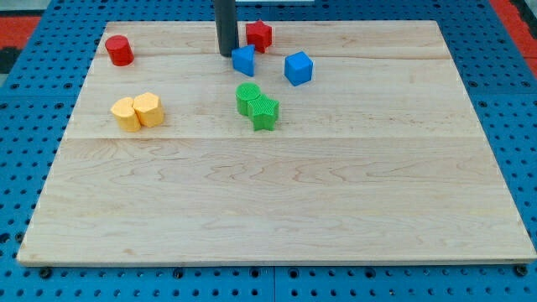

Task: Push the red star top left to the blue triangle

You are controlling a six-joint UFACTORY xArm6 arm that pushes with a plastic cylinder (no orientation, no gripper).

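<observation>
Red star at frame top-centre, just up-right of blue triangle.
My tip (bare rod, holds nothing) sits just left of triangle; star looks glossy red w/ stubby points.

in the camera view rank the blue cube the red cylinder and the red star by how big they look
1. blue cube
2. red cylinder
3. red star, though it looks close to the cylinder in size and sits farther up the board, so that order is unsure.
</observation>
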